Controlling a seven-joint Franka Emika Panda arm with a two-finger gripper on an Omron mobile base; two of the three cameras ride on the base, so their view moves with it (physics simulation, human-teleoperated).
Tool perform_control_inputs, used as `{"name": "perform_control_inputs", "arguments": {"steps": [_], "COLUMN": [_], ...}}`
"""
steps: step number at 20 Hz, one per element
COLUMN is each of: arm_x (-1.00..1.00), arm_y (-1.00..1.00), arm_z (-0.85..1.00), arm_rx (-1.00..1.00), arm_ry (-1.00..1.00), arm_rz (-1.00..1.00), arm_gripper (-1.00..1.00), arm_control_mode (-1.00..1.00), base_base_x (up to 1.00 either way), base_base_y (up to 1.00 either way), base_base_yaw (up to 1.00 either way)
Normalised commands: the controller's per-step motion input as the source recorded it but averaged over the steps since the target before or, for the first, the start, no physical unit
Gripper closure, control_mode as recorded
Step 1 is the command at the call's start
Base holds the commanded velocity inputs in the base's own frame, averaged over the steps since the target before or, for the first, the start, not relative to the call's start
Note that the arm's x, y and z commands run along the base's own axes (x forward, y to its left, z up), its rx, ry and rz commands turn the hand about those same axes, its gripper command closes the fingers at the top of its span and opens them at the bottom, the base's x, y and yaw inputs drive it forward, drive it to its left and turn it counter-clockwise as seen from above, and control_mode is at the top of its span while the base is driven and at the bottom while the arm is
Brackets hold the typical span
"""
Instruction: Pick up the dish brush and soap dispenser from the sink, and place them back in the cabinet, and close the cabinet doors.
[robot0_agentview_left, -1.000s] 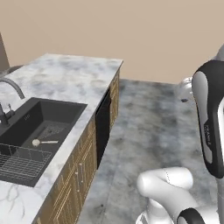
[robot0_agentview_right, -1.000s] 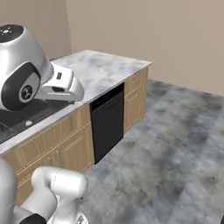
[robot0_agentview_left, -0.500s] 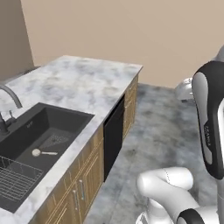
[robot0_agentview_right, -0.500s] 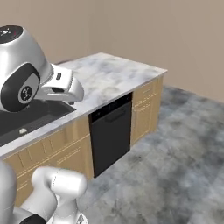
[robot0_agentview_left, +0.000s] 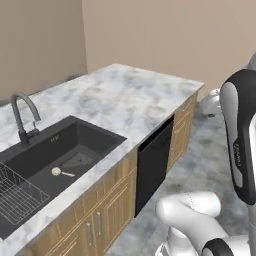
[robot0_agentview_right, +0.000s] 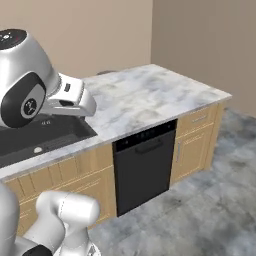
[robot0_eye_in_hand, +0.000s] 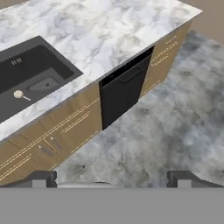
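— Driving has swung both base views round since a second ago: the whole scene has shifted, so that is your base moving, not the things. You now see the bench (robot0_agentview_left: 125, 95) from nearer its far end, with the dishwasher (robot0_agentview_right: 144, 167) square ahead.

— Where's the brush?

— Your brush (robot0_agentview_left: 61, 172) lies flat on the floor of the sink (robot0_agentview_left: 97, 137), head toward the rack (robot0_agentview_left: 17, 197), handle pointing away from it. The hand view shows it too (robot0_eye_in_hand: 19, 94), low in the basin. It lies there because nothing has lifted it yet.

— And the soap?

— You can't see the bottle from here, though you can see the cabinet; I can't tell where the bottle is.

— End effector?

— Your end effector (robot0_eye_in_hand: 111, 177) has its fingers spread as wide as they go and holds nothing. It hangs well above the floor, off the bench, looking down at the dishwasher front. That suits travel: arm tucked high while the base turns, I judge, toward the sink.
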Motion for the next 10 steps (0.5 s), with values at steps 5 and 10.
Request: {"name": "perform_control_inputs", "arguments": {"steps": [5,10], "arm_x": [0.0,0.0], "arm_y": [0.0,0.0], "arm_z": [0.0,0.0], "arm_rx": [0.0,0.0], "arm_ry": [0.0,0.0], "arm_rz": [0.0,0.0], "arm_gripper": [-1.0,-1.0], "arm_control_mode": [1.0,1.0], "base_base_x": [0.31,0.14], "base_base_y": [-0.21,-0.16], "base_base_yaw": [0.53,0.56]}}
